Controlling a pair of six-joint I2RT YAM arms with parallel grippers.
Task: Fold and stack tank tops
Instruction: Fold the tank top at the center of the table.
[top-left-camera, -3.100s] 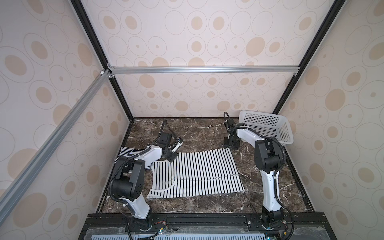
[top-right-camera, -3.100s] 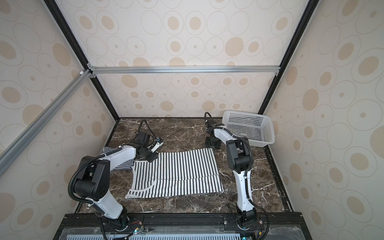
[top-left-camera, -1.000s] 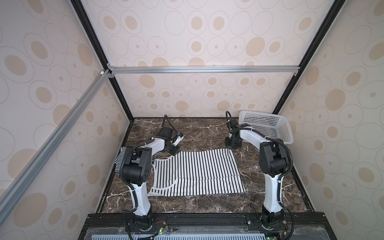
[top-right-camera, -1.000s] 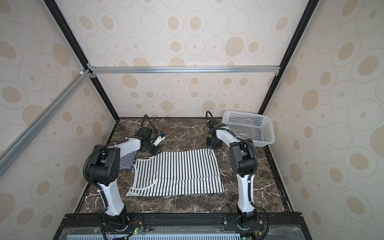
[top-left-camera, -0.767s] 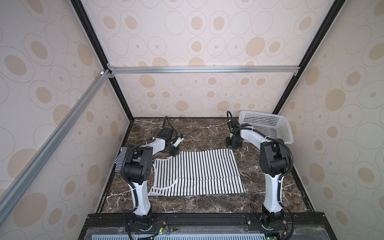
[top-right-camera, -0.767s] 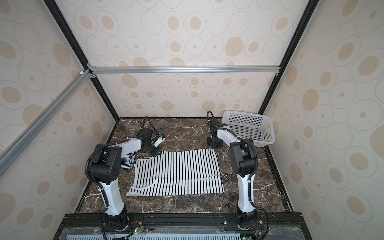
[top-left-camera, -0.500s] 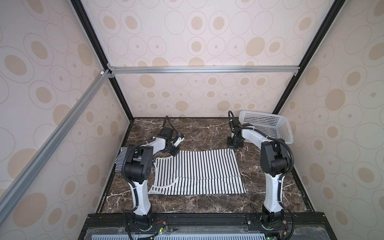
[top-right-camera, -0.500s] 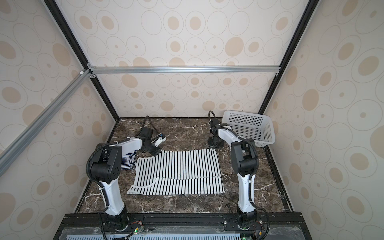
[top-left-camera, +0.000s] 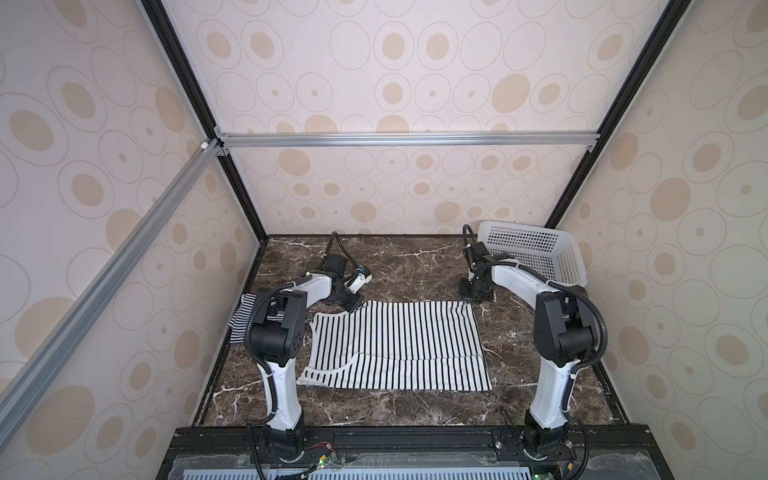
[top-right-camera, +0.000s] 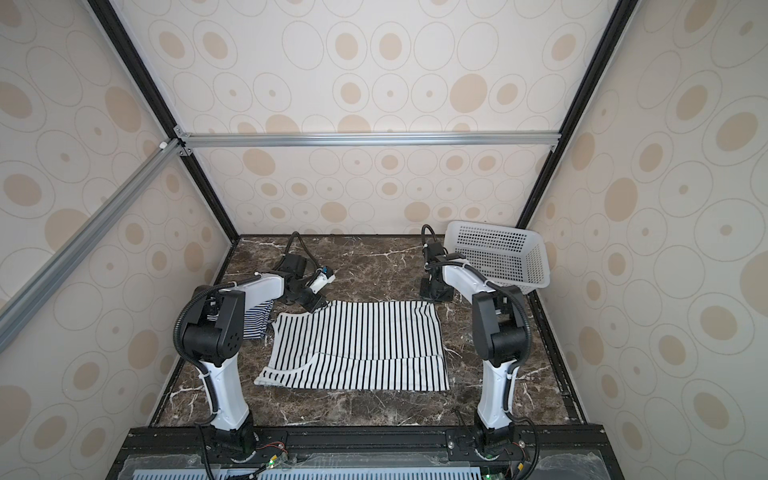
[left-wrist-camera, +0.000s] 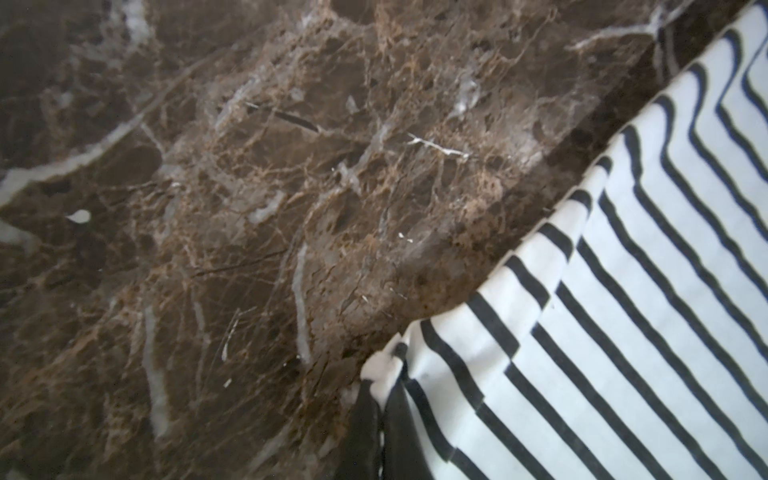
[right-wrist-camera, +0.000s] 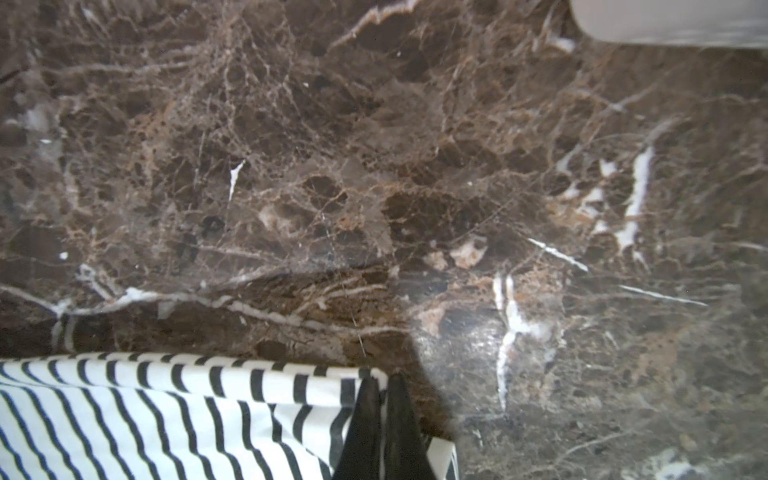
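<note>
A white tank top with wide-spaced black stripes (top-left-camera: 399, 345) (top-right-camera: 357, 345) lies flat mid-table. My left gripper (top-left-camera: 353, 305) (top-right-camera: 316, 307) sits at its far left corner. In the left wrist view the gripper (left-wrist-camera: 381, 388) is shut on a bunched bit of that top (left-wrist-camera: 602, 332). My right gripper (top-left-camera: 473, 297) (top-right-camera: 432, 296) is at the far right corner. In the right wrist view it (right-wrist-camera: 382, 384) is shut on the top's hem (right-wrist-camera: 166, 411). A narrow-striped tank top (top-left-camera: 243, 316) (top-right-camera: 255, 320) lies by the left wall, partly hidden behind the left arm.
A white perforated basket (top-left-camera: 536, 253) (top-right-camera: 498, 253) leans at the far right corner, close behind the right arm, and shows blurred in the right wrist view (right-wrist-camera: 665, 16). Dark marble table (top-left-camera: 415, 266) is bare beyond the top. Enclosure walls stand on three sides.
My left gripper has closed on the far left corner of the wide-striped top. The right gripper has stayed shut on the far right corner.
</note>
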